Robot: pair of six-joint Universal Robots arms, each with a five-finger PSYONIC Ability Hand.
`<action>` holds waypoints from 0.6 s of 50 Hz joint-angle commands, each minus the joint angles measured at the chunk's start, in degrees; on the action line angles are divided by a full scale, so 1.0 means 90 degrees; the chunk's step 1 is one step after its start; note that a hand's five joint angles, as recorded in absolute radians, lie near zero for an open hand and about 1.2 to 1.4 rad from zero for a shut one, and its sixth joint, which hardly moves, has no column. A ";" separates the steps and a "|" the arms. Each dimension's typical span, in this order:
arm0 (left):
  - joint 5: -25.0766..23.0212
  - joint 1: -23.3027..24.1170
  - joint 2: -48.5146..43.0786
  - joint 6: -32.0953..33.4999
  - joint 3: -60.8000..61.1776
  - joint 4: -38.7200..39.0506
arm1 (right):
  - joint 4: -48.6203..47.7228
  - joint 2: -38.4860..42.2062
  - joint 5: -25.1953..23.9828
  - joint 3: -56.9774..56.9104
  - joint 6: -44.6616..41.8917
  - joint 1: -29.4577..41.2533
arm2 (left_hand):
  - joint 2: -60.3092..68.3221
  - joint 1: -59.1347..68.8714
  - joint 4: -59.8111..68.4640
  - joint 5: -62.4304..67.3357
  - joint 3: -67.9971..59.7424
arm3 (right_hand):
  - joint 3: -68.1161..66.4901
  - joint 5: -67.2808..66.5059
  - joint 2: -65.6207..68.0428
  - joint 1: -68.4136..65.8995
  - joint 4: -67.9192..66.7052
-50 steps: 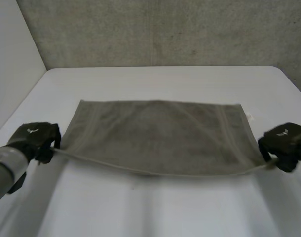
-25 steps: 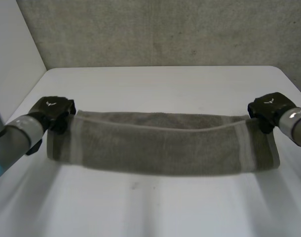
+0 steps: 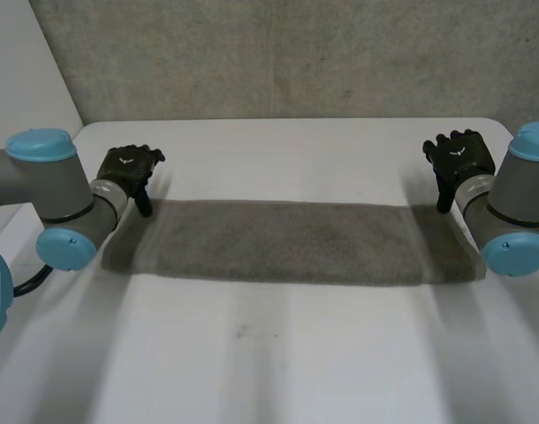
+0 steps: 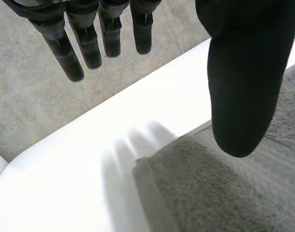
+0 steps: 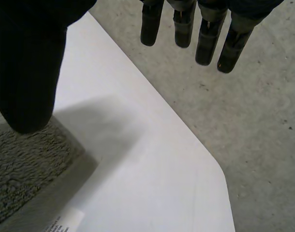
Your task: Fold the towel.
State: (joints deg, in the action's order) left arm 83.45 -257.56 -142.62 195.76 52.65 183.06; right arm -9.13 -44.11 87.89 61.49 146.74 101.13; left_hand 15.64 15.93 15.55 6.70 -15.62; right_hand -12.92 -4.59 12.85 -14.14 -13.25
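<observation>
On the table (image 3: pixel 278 353), the towel (image 3: pixel 292 243) lies folded in a long strip as we hold our left hand (image 3: pixel 128 168) and right hand (image 3: pixel 458 157) spread and empty at its far corners.

**A:** Where does the head view look from?

**B:** From high up, behind the left robot hand (image 3: pixel 128 168) and the right robot hand (image 3: pixel 459 159). It faces forward and down, standing back enough to take in nearly the whole worktop (image 3: pixel 278 353).

**A:** And the wrist views?

**B:** Each sits very close, looking along its own palm and past the fingers to the worktop's edge.

**A:** What do they share?

**B:** Each wrist view shares with the head view one corner of the towel (image 3: pixel 287 243).
</observation>
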 commanded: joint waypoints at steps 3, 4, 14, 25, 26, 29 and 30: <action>-0.0015 0.0063 0.1098 -0.0695 0.1275 0.0041 | 0.0028 -0.0880 0.0029 0.0726 0.0092 0.0003 | -0.0627 -0.0658 -0.0616 -0.0744 0.0624 | 0.0325 0.0510 -0.0317 0.0460 0.0361; -0.0024 0.0053 0.1410 -0.0784 0.1666 0.0070 | 0.0047 -0.1121 0.0039 0.0958 0.0082 -0.0016 | -0.0627 -0.0658 -0.0616 -0.0744 0.0624 | 0.0325 0.0510 -0.0317 0.0460 0.0361; -0.0025 -0.0015 0.3276 -0.0872 0.3961 0.0576 | 0.0164 -0.2704 -0.0010 0.2823 0.0072 -0.0036 | -0.0627 -0.0658 -0.0616 -0.0744 0.0624 | 0.0325 0.0510 -0.0317 0.0460 0.0361; -0.0005 -0.0035 0.3894 -0.1340 0.5458 0.2188 | 0.0205 -0.3038 -0.0390 0.4347 0.0082 -0.0475 | -0.0627 -0.0658 -0.0616 -0.0744 0.0624 | -0.1926 -0.1742 0.1935 -0.1792 -0.1890; -0.0005 -0.0035 0.3894 -0.1341 0.5459 0.2189 | 0.0059 -0.3048 -0.0536 0.4513 0.0082 -0.0533 | -0.0627 -0.0658 -0.0616 -0.0744 0.0624 | -0.2057 -0.1872 0.2065 -0.1922 -0.2021; -0.0005 -0.0035 0.3904 -0.1507 0.5576 0.2336 | -0.0128 -0.3048 -0.0674 0.4652 0.0082 -0.0612 | -0.0627 -0.0658 -0.0616 -0.0744 0.0624 | -0.2189 -0.2004 0.2197 -0.2054 -0.2153; -0.0005 -0.0035 0.3904 -0.1575 0.5614 0.2355 | -0.0293 -0.3048 -0.0781 0.4768 0.0092 -0.0699 | -0.0627 -0.0658 -0.0616 -0.0744 0.0624 | -0.2430 -0.2245 0.2438 -0.2295 -0.2393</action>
State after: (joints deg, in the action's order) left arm 83.39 -257.89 -107.14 184.43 101.37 201.38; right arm -7.10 -71.77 84.92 99.76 147.44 97.19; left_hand 9.50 9.95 9.70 1.72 -9.70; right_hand -25.39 -14.96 25.31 -29.11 -25.43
